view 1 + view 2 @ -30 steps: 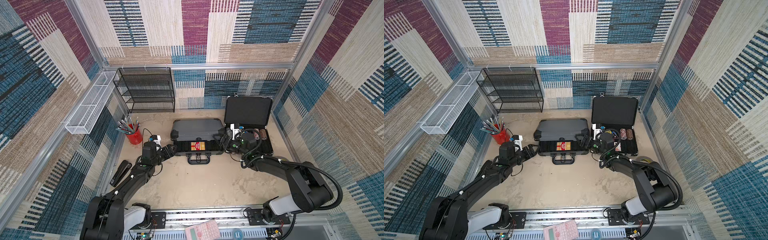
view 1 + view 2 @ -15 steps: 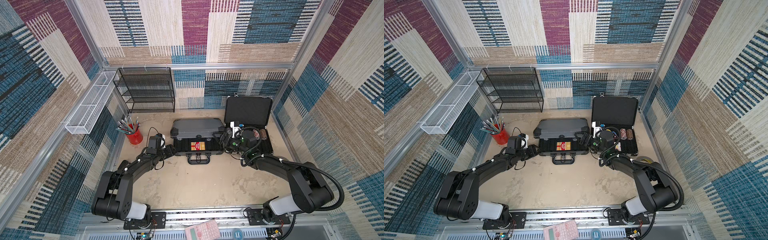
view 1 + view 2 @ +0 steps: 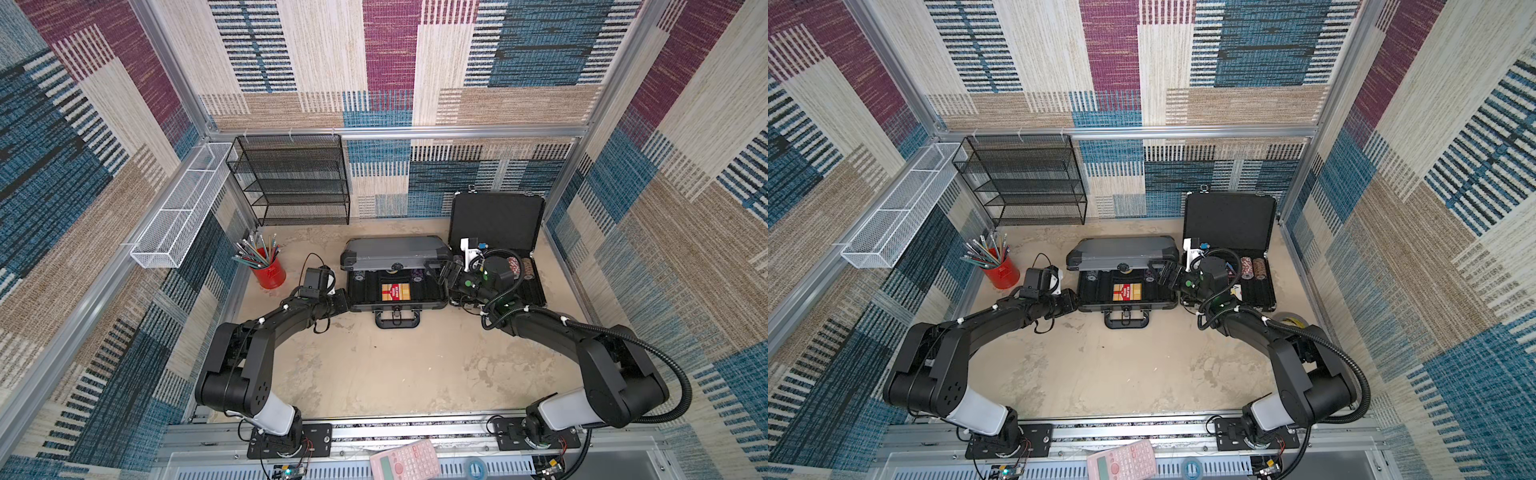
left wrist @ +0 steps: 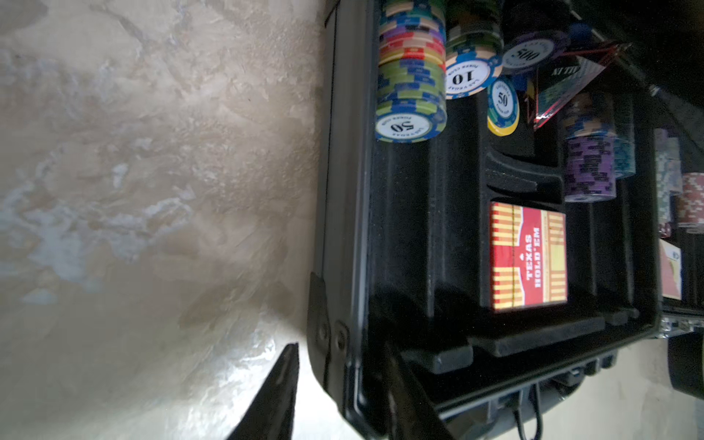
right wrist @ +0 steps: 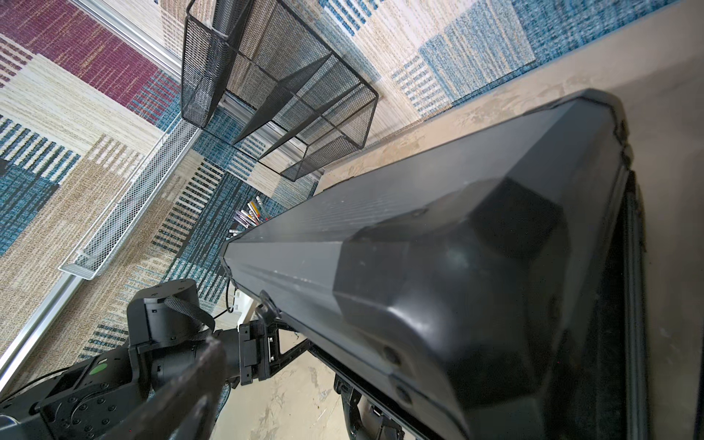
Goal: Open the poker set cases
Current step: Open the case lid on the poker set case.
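On the worktop, both top views. Item 1, grey case, is lying handle toward the robot, its lid tilting partway up and its base showing a card pack. Item 2, black case, is sitting just beside it on the right, lid upright, already open. Of the arms, left claw is working at the grey base's front left corner, and right claw is meeting the lid's right end.

Left wrist view: left claw is running narrow, pinching the base wall, one finger outside and one inside. Some chips are lying loose in the foam.

Right wrist view: the grey lid is filling the frame. The right claw is spreading wide and holding nothing, one blurred finger showing. Its contact with the lid cannot be made out.

Handling note, as judgement: the lid is needing a push on past upright. The left claw should be pinning the base against sliding. The right claw should be pushing under the rim rather than the rounded corner cap, following the hinge arc slowly.
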